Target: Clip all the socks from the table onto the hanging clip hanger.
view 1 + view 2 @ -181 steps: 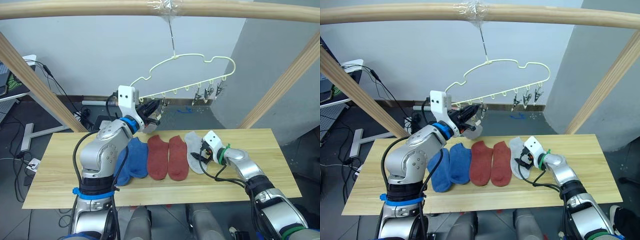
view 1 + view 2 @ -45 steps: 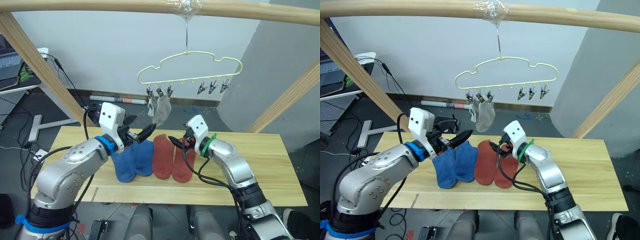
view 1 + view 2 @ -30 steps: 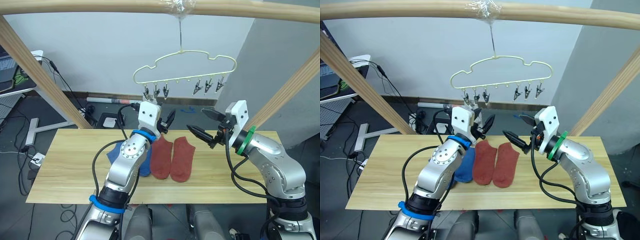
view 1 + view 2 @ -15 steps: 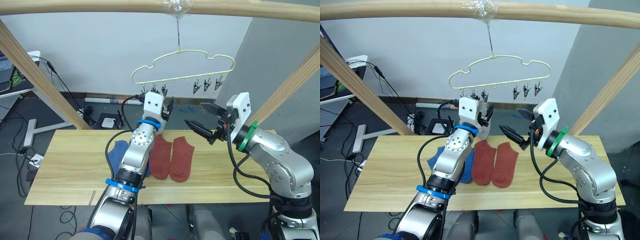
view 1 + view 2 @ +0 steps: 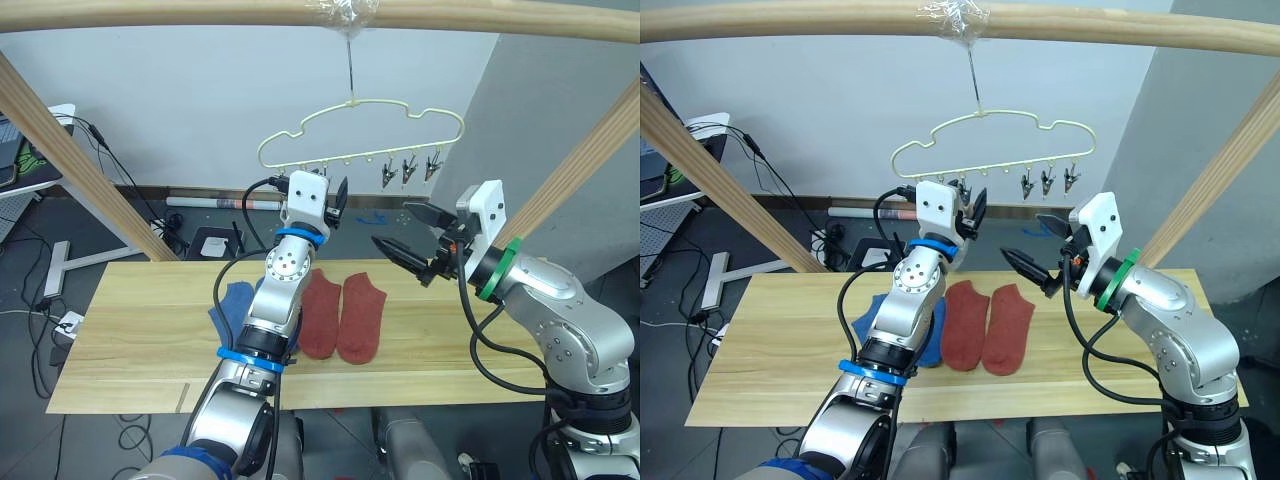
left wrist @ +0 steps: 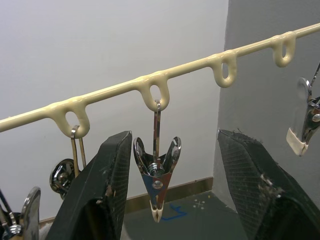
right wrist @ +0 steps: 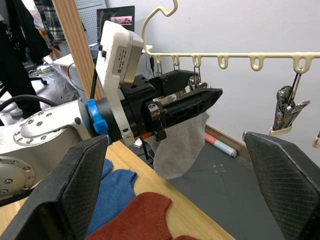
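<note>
The pale yellow clip hanger (image 5: 360, 128) hangs from the top pole. My left gripper (image 5: 337, 196) is raised to its left clips and stands open; one metal clip (image 6: 157, 182) hangs between the fingers (image 6: 102, 195) without touching them. A light grey sock (image 7: 181, 142) dangles from a clip just behind that gripper. My right gripper (image 5: 408, 234) is open and empty in the air, right of the left one and below the hanger. Two rust-red socks (image 5: 342, 315) lie side by side on the table (image 5: 130, 340). Blue socks (image 5: 233, 304) lie left of them, partly hidden by my left arm.
Slanted wooden frame poles stand at the left (image 5: 75, 155) and right (image 5: 575, 165), under a horizontal pole (image 5: 200, 12). Three bare clips (image 5: 406, 170) hang at the hanger's right end. Cables and a white stand lie on the floor behind the table's left.
Over the last second my left gripper has moved a little closer to the hanger's left clips. My right gripper has stayed open and almost still.
</note>
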Robot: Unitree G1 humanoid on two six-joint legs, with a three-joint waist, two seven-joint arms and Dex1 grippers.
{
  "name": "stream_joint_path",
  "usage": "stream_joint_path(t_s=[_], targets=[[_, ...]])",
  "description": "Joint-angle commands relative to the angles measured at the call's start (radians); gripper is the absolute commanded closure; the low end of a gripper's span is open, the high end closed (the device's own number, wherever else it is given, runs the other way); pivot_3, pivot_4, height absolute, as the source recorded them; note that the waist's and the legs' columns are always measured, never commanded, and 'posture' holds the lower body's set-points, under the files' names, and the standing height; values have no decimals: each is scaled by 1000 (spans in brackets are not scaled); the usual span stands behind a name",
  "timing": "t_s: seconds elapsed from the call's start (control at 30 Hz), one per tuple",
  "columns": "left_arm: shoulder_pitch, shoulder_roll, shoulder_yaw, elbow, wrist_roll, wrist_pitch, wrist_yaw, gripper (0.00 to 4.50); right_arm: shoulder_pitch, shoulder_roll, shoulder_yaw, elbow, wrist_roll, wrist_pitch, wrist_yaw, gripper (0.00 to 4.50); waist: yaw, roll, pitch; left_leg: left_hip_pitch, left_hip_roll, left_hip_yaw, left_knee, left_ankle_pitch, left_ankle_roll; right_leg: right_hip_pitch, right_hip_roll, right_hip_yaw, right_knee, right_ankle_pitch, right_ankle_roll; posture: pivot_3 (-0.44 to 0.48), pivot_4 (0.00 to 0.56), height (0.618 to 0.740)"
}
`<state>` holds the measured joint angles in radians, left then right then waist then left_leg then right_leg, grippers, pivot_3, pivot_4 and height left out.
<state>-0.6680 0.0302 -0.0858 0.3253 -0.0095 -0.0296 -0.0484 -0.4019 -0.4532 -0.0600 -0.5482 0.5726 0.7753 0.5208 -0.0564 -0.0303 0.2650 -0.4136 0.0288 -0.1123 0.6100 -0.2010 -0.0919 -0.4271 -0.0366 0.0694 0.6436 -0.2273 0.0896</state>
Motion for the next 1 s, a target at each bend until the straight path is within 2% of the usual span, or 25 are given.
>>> stream_joint_path(t_s=[0.03, 0.23, 0.33, 0.5, 0.6, 0.83, 0.9, 1.0], targets=[[-20, -12, 11, -9, 15, -17, 16, 1719, -5, -9, -21, -40, 19, -19, -4, 0, 0, 0, 0, 0, 0, 0, 0, 0, 0, 0, 0, 0, 0, 0, 0, -88, 213, 740], [-27, -11, 10, 5, 38, -26, 21, 1719, 3, -12, -26, -42, 20, -20, -8, 0, 0, 0, 0, 0, 0, 0, 0, 0, 0, 0, 0, 0, 0, 0, 0, -91, 214, 740], [-29, -14, 11, 6, 40, -31, 15, 2283, 3, -12, -27, -46, 24, -16, -11, 0, -1, 0, 0, 0, 0, 0, 0, 0, 0, 0, 0, 0, 0, 0, 0, -91, 214, 740], [-27, -16, 13, 4, 39, -31, 11, 3760, -1, -12, -25, -45, 23, -14, -17, 0, -1, 0, 0, 0, 0, 0, 0, 0, 0, 0, 0, 0, 0, 0, 0, -89, 217, 740], [-27, -17, 14, 3, 40, -31, 12, 4304, -4, -12, -23, -45, 25, -13, -20, 0, -1, 0, 0, 0, 0, 0, 0, 0, 0, 0, 0, 0, 0, 0, 0, -89, 217, 740], [-26, 1, 9, -21, 41, -8, -10, 4341, 32, 18, 54, -29, -20, -24, -45, 0, -1, 0, 0, 1, 0, 0, 0, 0, 0, 0, 0, 0, 1, 0, 0, -67, 226, 740], [-6, 23, 13, -83, -5, 77, -79, 4341, 80, 11, 169, 63, -148, -64, -80, 0, -1, 0, 0, 1, 0, 0, 0, 0, 0, 0, 0, 0, 1, 0, 0, -47, 229, 740], [24, 50, 41, -175, -88, 220, -155, 4341, 110, 35, 275, 202, -265, -144, -97, 0, -1, 0, 0, 1, 0, 0, 0, 0, 0, 1, 0, 0, 1, 0, 0, -35, 234, 740]])
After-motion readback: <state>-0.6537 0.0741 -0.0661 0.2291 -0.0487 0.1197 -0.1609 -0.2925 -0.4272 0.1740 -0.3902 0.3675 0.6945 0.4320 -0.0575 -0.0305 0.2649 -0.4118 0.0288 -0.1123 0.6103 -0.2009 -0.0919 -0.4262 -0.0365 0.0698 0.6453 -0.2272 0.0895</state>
